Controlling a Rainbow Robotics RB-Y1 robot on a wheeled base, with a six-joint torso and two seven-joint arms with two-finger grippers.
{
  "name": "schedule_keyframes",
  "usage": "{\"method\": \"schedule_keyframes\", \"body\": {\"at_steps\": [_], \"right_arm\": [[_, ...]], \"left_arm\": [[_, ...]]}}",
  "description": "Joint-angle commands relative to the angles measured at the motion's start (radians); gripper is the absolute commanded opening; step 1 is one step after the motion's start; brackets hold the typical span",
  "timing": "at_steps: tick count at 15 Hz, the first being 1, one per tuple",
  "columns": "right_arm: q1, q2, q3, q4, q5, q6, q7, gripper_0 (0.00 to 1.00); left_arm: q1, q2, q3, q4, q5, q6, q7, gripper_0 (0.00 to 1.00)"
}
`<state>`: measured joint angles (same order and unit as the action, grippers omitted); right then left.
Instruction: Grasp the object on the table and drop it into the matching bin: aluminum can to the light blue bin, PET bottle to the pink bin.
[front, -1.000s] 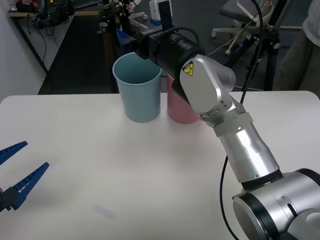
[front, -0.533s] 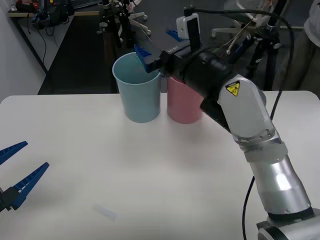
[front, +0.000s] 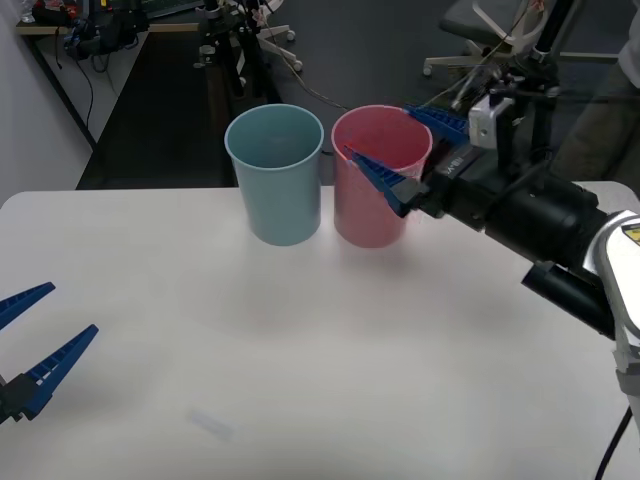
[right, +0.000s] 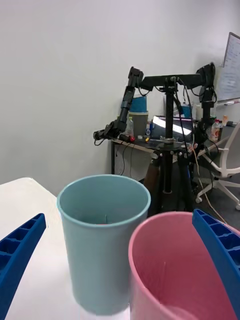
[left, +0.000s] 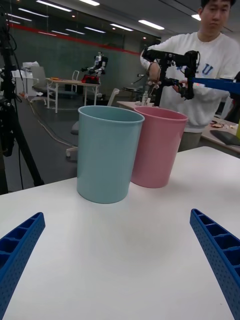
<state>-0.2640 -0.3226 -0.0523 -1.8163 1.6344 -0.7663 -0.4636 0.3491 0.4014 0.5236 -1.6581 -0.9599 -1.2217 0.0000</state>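
Observation:
The light blue bin (front: 275, 175) (right: 102, 250) (left: 107, 155) and the pink bin (front: 365, 215) (right: 170, 280) (left: 157, 150) stand upright and nearly touching, side by side, at the far edge of the white table (front: 300, 350). My right gripper (front: 375, 132) (right: 118, 215) is open above rim height over the pink bin's near-right side, with nothing between its fingers. Well above the table's near left corner, my left gripper (front: 73, 308) (left: 117, 214) is open and holds nothing. The aluminum can is out of view.
A faint smudge (front: 210, 425) marks the tabletop near the front. Beyond the far edge are tripods with cables (front: 235, 45) and an office chair (front: 480, 30). My right arm's dark forearm (front: 530, 225) reaches over the table's right side.
My right arm has swung right and pulled back from over the light blue bin, so its open fingers are now above the pink bin's rim. The left gripper has stayed still.

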Motion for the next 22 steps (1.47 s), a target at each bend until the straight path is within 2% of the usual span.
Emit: {"method": "schedule_keyframes", "body": {"at_steps": [1,4,6,11,16,22], "right_arm": [[0.08,-0.044,-0.09,0.0,-0.12,-0.085,0.105,1.0],[0.19,-0.055,-0.222,0.0,-0.199,-0.2,0.189,1.0],[0.261,-0.055,-0.311,0.0,-0.243,-0.268,0.2,1.0],[0.434,-0.056,-0.448,0.0,-0.369,-0.28,0.212,1.0],[0.526,-0.101,-0.508,-0.002,-0.439,-0.28,0.226,1.0],[0.552,-0.102,-0.512,0.0,-0.438,-0.264,0.237,1.0]], "left_arm": [[0.0,0.0,0.0,0.0,0.0,0.0,0.0,1.0],[0.0,0.0,0.0,0.0,0.0,0.0,0.0,1.0],[0.0,0.0,0.0,0.0,0.0,0.0,0.0,1.0],[0.0,0.0,0.0,0.0,0.0,0.0,0.0,1.0],[0.0,0.0,0.0,0.0,0.0,0.0,0.0,1.0],[0.0,0.0,0.0,0.0,0.0,0.0,0.0,1.0]]}}
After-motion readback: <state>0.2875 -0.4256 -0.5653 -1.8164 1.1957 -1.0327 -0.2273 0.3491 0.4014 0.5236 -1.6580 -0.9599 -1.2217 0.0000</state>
